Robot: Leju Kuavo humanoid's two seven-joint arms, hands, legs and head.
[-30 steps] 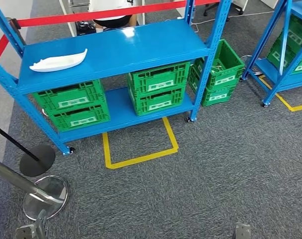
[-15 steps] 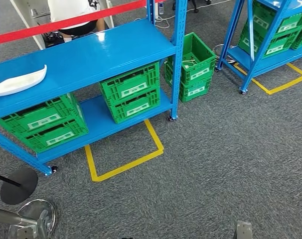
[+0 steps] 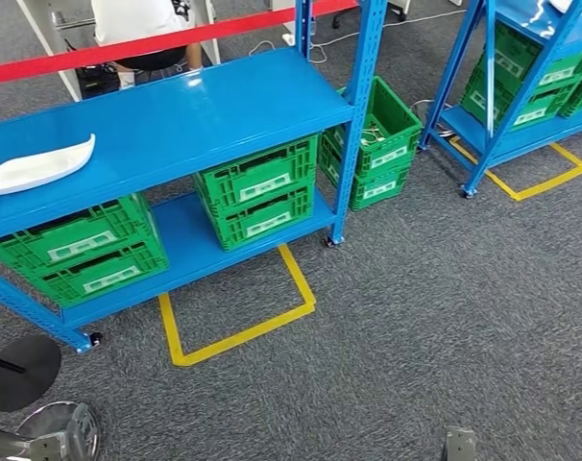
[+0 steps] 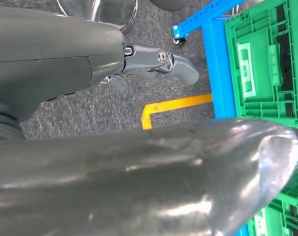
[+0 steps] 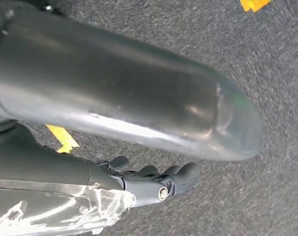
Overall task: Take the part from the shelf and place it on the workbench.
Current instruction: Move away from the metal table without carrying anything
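Now, step in hand: we judge that we are on the approach to the shelf [image 3: 201, 106], with the pick not yet begun.
Part: the white part [image 3: 37, 165] lies flat on the shelf's top board, near its left end, its pointed tip towards the middle of the board.
Left hand: our left hand [image 4: 155, 61] hangs over the grey carpet [image 3: 433, 327] just beside the shelf's foot, fingers stretched out and holding nothing.
Right hand: our right hand [image 5: 159, 182] hangs over bare carpet, fingers lightly curled side by side and holding nothing.
Stance: we want to square up on the yellow floor marking [image 3: 237, 331] in front of the shelf, though the part sits well to the left of it, so we should favour the left side.
Reach: the left arm looks the nearer one; we raise it above the top board's edge first, then go in level, so the fingers do not catch the blue rim.
Grasp: the part looks thin and long, so we take it near its middle to keep it from tipping.
Hazards: the stanchion bases [image 3: 27, 384] stand on the floor at our left, and green crates [image 3: 78, 252] fill the lower board, so we keep the arm high.
Workbench: we cannot tell where it stands.
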